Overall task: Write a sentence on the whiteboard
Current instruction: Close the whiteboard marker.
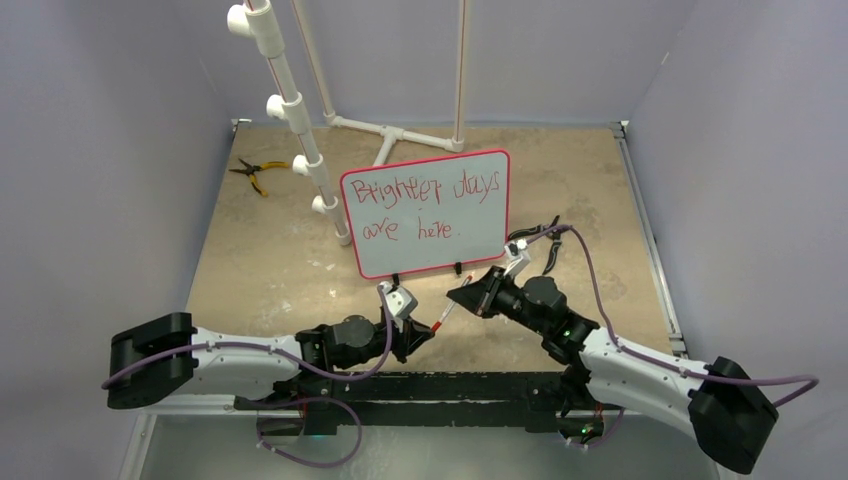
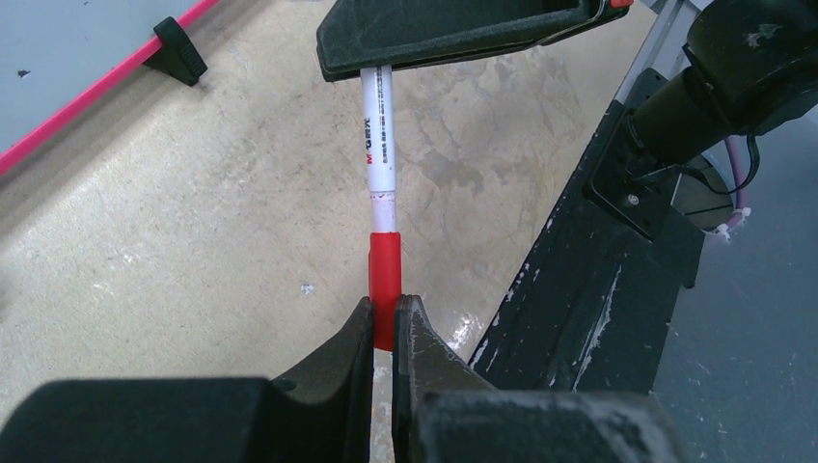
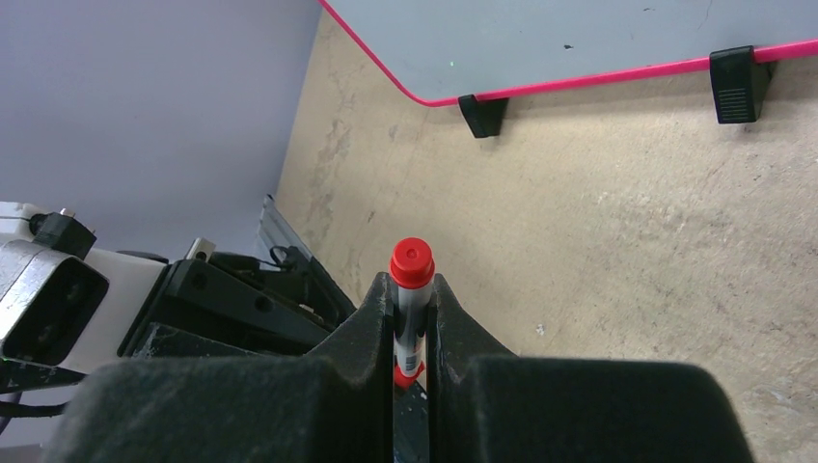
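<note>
From my remote station: the left gripper point(image 1: 420, 335) lies low over the tan, mottled tabletop point(image 1: 260, 270), its fingers point(image 2: 352, 333) pressed together on the red cap end of a white-barrelled marker with a red cap point(image 1: 441, 321). In the left wrist view the cap sits pinched between the two black fingertips and the printed barrel point(image 2: 379, 145) runs straight away from them into the right gripper point(image 2: 453, 34).

Well beyond the left gripper and off to its left lie yellow-handled pliers point(image 1: 255, 172) on the table. A white plastic pipe frame point(image 1: 290, 100) rises beyond it, nearer the board.

Just ahead of both grippers' fingertips stands the flat white whiteboard with a thin red frame point(image 1: 420, 255), on two small black feet point(image 3: 738, 85), apart from both grippers. On it the sentence in thin red handwriting point(image 1: 400, 190) fills two rows, which I read as "Brighter days" above "are here."

To the right of the left gripper, the marker bridges the short gap between the two arms. The right gripper point(image 1: 470, 297) pinches the barrel. In the right wrist view its fingers point(image 3: 371, 318) squeeze the marker from both sides, with the round red end point(image 3: 412, 260) poking out past the fingertips, and the whiteboard's lower edge lies ahead of it.
</note>
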Motion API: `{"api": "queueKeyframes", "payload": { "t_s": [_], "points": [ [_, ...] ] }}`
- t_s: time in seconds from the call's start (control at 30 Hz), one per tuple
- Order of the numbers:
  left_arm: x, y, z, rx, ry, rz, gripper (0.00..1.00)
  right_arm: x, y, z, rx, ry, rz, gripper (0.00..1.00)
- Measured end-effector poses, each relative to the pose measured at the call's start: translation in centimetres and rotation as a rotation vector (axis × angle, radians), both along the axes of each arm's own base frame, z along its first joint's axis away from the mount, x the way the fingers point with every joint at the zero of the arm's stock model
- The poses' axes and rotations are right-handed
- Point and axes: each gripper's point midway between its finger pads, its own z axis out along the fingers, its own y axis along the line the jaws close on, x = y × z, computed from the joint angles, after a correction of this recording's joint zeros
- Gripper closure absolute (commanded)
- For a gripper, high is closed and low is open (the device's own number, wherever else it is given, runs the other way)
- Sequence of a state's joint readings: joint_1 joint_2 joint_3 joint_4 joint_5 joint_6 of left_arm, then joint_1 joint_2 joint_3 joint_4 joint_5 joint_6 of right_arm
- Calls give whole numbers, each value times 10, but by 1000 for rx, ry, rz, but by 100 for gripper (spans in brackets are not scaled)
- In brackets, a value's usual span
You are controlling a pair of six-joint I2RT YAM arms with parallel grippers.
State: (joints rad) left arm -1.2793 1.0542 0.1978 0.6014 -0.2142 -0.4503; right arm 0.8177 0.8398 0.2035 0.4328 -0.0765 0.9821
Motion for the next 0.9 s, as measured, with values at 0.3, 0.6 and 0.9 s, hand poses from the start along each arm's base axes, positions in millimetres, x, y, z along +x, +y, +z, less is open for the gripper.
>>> {"api": "queueKeyframes", "payload": {
  "t_s": [0.3,0.6,0.9],
  "points": [
    [7,-4,-6,20,-39,18,100,2,4,-2,-35,-67,35,100],
    [15,-5,-24,77,-70,38,100,4,13,-18,-145,-116,69,100],
    [32,-13,-12,-7,-97,93,100,-22,21,-65,-313,-71,157,100]
  ]
}}
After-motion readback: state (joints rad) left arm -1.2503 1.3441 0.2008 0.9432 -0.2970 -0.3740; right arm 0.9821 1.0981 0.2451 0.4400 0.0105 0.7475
